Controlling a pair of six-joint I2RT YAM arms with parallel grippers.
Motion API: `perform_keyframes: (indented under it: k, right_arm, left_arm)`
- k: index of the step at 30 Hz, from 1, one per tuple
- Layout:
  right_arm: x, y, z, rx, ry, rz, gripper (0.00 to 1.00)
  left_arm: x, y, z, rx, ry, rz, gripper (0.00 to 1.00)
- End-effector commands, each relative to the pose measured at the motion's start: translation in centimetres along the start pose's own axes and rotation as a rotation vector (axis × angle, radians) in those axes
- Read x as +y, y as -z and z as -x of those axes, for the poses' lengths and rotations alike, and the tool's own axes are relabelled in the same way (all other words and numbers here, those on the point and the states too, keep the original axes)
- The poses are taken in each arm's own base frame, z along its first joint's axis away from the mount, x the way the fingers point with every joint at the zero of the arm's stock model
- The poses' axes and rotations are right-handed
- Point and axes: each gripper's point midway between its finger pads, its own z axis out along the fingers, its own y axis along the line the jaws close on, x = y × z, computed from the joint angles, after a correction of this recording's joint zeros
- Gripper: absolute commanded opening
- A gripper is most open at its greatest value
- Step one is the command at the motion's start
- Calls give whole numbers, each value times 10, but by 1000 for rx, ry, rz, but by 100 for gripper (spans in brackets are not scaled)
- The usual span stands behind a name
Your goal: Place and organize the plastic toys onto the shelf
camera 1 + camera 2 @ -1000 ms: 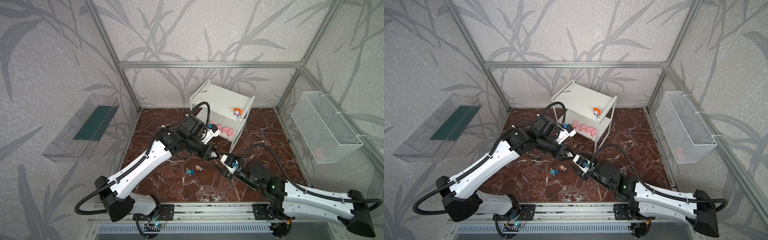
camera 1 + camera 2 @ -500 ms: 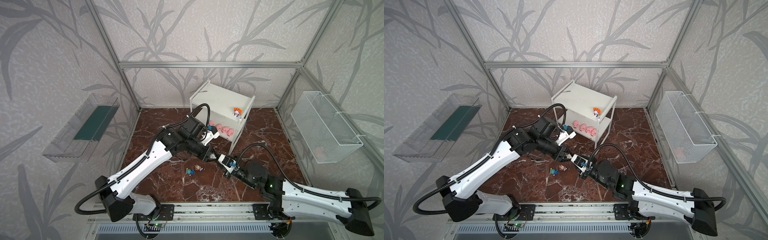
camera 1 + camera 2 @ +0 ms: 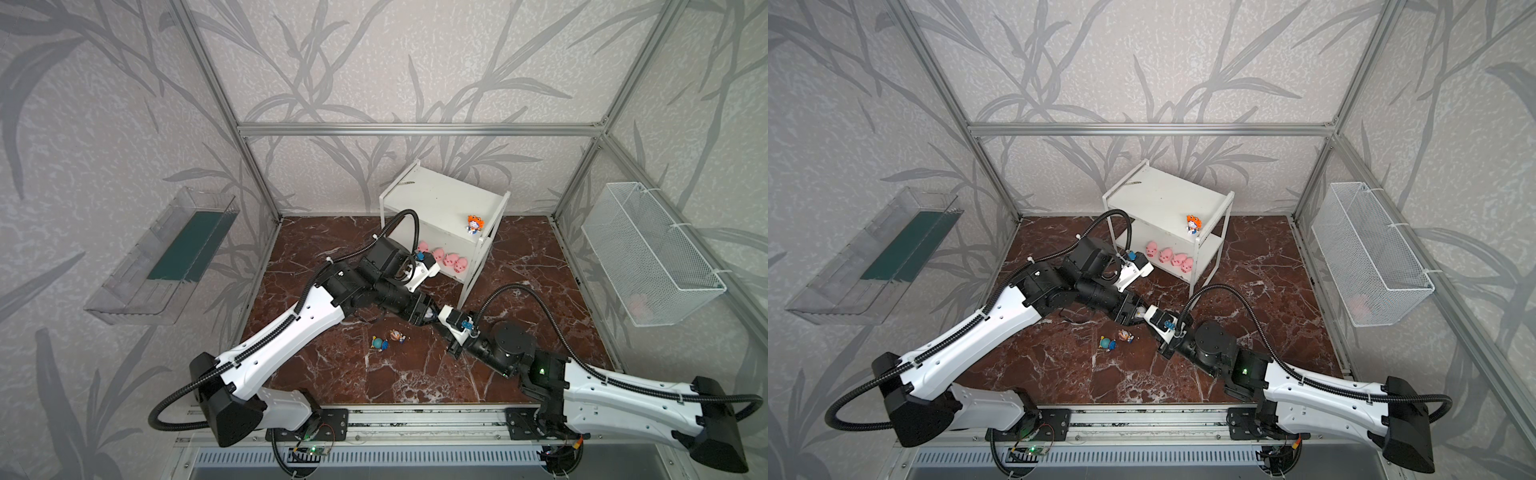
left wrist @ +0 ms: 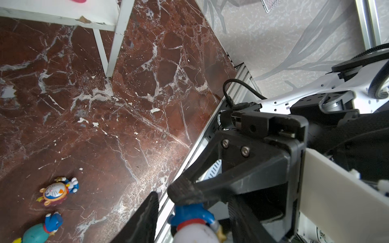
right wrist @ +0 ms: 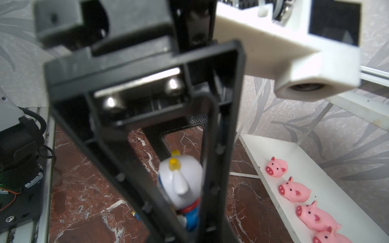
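Clear tray on left wall; mesh basket on right wall.

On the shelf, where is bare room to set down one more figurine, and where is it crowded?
The top board is bare from its back edge to the orange figurine at its near right corner. On the lower board, four pigs line the front edge; a bare strip runs behind them. The left arm crowds the approach beside the leftmost pig.

Leaf-patterned walls, red marble floor
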Motion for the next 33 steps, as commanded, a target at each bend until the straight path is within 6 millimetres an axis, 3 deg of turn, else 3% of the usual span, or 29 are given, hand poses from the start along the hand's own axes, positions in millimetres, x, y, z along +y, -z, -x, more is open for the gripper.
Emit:
perform_keyframes:
  k: [1,10,19,25,33]
  right_arm:
    - [-13,-3,19,-23,-114,-41,11]
    - [-26,-7,11,29,-264,-98,11]
    - [-27,-7,15,22,-317,-99,11]
    - [-30,-6,16,19,-358,-114,11]
    - [-35,-6,13,25,-400,-143,11]
  left_arm:
    - [-5,11,22,-148,-60,28,56]
    - [-5,41,40,-414,-133,88,60]
    - [-5,33,40,-441,-115,49,62]
    - [7,31,38,-464,-112,122,64]
    - [3,21,38,-463,-111,91,62]
